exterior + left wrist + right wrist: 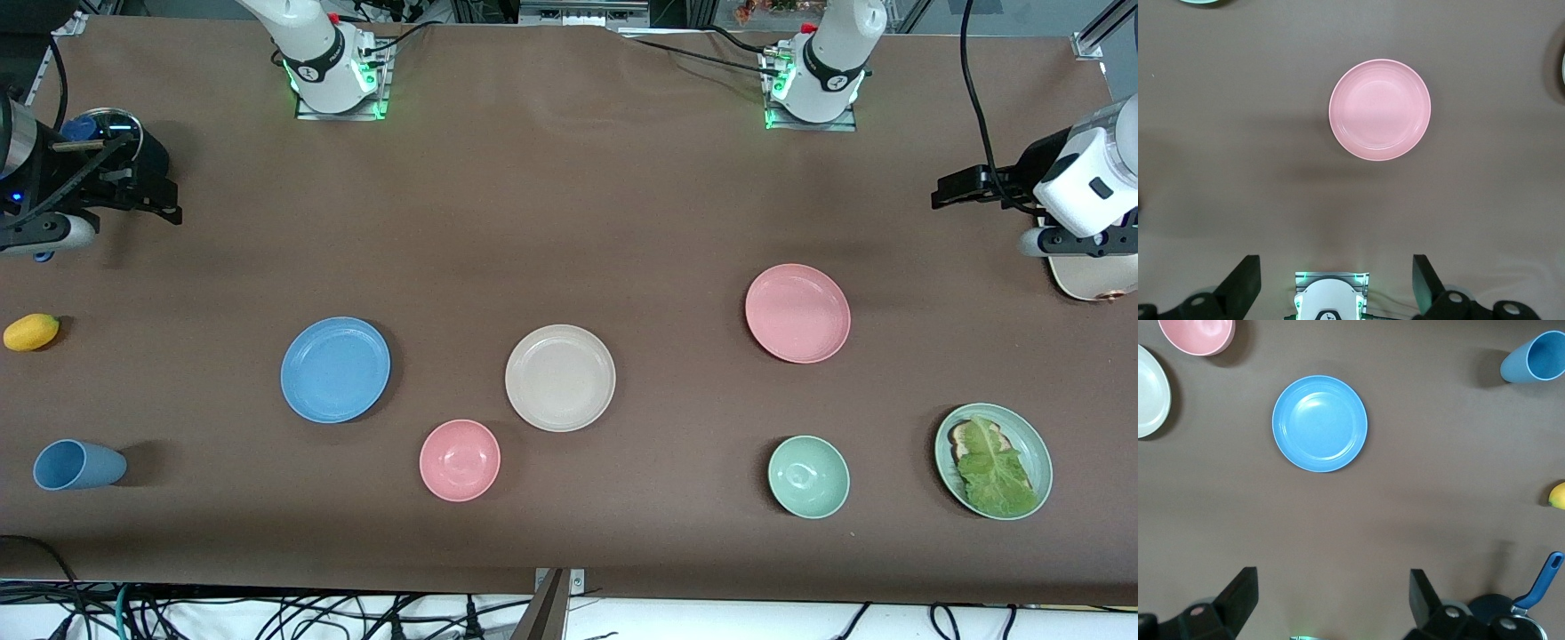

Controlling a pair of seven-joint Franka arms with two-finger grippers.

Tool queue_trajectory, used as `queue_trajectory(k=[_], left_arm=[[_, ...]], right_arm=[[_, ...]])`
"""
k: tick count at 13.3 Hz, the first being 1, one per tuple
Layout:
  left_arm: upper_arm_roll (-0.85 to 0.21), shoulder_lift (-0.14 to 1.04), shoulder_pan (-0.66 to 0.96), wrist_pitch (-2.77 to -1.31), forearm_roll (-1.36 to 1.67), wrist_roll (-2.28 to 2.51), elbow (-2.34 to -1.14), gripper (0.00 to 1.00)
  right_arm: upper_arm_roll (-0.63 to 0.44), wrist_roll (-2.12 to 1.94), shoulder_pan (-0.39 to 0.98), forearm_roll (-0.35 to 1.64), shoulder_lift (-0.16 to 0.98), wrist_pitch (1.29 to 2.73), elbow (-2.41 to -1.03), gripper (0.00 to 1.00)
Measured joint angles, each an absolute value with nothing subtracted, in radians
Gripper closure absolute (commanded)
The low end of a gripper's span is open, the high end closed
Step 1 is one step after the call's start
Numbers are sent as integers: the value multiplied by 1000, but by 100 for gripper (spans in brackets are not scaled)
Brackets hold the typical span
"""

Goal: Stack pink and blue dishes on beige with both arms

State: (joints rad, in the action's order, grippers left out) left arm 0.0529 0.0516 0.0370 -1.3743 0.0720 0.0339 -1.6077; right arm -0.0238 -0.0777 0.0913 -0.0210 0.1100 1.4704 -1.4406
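While both arms waited raised at the two ends of the desk [569,178], nothing on its brown surface was held. The left arm [1089,191] hung over the desk's edge at its own end, its left gripper [1335,280] spread wide with nothing between the fingers. The right arm [36,191] hung over the edge at its end, and the right gripper [1333,597] was likewise spread wide and empty, above a small pan with a blue handle [1538,587].

Three equal plates lay flat and apart in the middle band of the desk. The beige plate [560,378] sat near the desk's centre. The blue plate [335,369] lay beside it toward the right arm's end, and the pink plate [797,313] lay toward the left arm's end, a little farther from the front camera than the beige one.

Toward the front edge at the left arm's end sat a mint-green plate [993,460] carrying lettuce, with a green bowl [808,476] beside it. A pink bowl [460,460] stood nearer the front edge than the beige plate, close to it but not touching. A blue cup [78,465] lay on its side near the front corner at the right arm's end, and a yellow fruit [31,332] lay by that end's edge.
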Motion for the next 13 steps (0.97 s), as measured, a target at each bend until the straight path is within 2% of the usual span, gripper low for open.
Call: queue_trajectory(k=[13], left_arm=[[53, 52, 37, -1374, 72, 34, -1604, 0]], right_arm=[[-24, -64, 91, -21, 107, 1492, -1456, 0]])
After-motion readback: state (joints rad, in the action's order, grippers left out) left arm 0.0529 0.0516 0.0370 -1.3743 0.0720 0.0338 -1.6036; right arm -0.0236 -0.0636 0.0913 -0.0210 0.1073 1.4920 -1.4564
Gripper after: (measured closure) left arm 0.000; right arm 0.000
